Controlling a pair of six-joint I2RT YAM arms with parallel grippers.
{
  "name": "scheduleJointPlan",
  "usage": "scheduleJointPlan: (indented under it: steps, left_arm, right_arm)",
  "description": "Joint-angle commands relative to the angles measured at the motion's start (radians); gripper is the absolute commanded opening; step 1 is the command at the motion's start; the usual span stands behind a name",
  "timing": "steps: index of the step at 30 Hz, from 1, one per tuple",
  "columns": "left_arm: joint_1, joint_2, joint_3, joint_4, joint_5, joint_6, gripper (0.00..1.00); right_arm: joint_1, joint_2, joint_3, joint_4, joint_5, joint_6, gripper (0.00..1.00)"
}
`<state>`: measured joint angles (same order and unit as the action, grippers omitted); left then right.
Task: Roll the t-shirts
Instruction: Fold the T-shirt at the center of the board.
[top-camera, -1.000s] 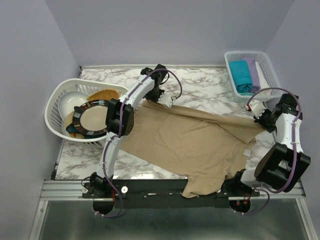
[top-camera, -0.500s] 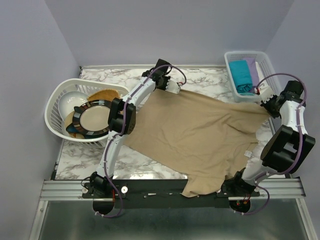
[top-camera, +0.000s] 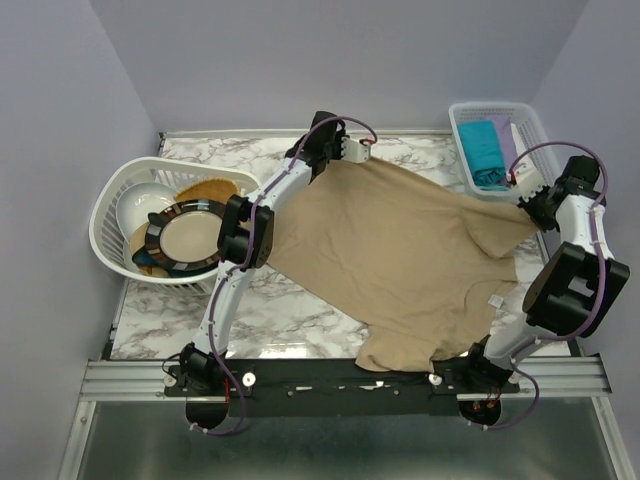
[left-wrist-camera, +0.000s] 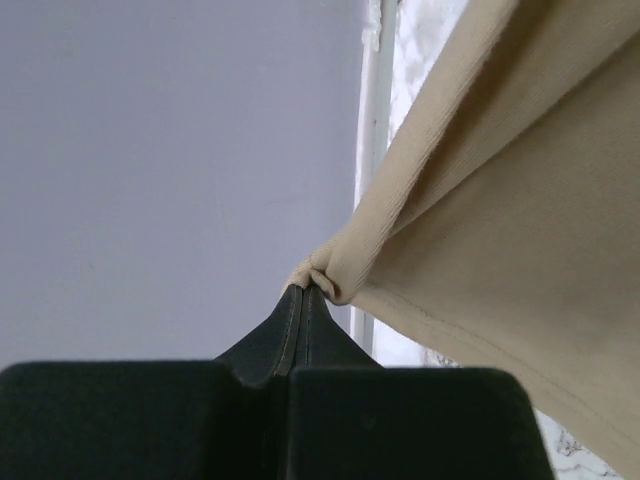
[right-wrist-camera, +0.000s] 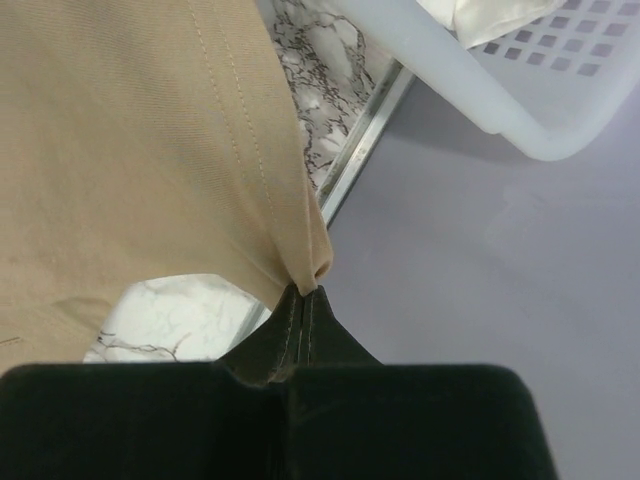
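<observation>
At the far edge of the marble table (top-camera: 190, 315) the left arm stretches out long from its base, elbow over the table's left half. The left gripper (top-camera: 352, 150) is pinched tight on a corner of the beige t-shirt (top-camera: 400, 250); the wrist view shows the cloth bunched in a small fold at the closed tips. The right arm stands folded steeply at the right edge, forearm turned back toward the far side. The right gripper (top-camera: 522, 187) is likewise clamped on the opposite corner, just beside the rectangular white basket (top-camera: 490, 105) that holds a teal t-shirt (top-camera: 483, 150) and a lilac t-shirt (top-camera: 507, 145). The beige shirt spreads between the two grippers across the middle of the table, and its near end drapes over the black rail (top-camera: 330, 385). The right arm's lower links cover part of the shirt's right side, the left arm slightly overlaps the plate's edge, and both wrist views are blocked along the bottom by their own black fingers
</observation>
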<state>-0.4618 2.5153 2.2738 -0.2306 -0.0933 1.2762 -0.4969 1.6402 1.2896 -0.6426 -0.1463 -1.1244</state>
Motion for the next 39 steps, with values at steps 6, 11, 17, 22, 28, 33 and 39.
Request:
scheduleJointPlan:
  steps: [6, 11, 17, 22, 28, 33, 39]
  left_arm:
    - [0.066, -0.101, -0.091, -0.134, 0.148, 0.043, 0.00]
    - [0.104, -0.118, -0.044, -0.300, 0.265, 0.112, 0.00]
    - [0.140, -0.141, -0.003, -0.495, 0.401, 0.251, 0.00]
    - [0.126, -0.132, -0.043, -0.451, 0.363, 0.285, 0.00]
    - [0.104, -0.092, 0.015, -0.423, 0.360, 0.258, 0.00]
    - [0.062, -0.055, 0.004, -0.334, 0.327, 0.236, 0.00]
    - [0.045, 0.028, 0.101, -0.279, 0.287, 0.151, 0.00]
  right_arm:
    - [0.156, -0.249, -0.186, -0.146, -0.036, 0.054, 0.01]
    - [0.234, -0.373, -0.288, -0.209, -0.065, 0.123, 0.01]
    - [0.282, -0.439, -0.374, -0.241, -0.095, 0.178, 0.00]
    - [0.285, -0.438, -0.412, -0.203, -0.061, 0.186, 0.00]
    - [0.284, -0.460, -0.375, -0.210, -0.023, 0.163, 0.00]
    - [0.213, -0.453, -0.345, -0.155, 0.007, 0.147, 0.00]
    - [0.176, -0.335, -0.190, -0.155, 0.025, 0.232, 0.01]
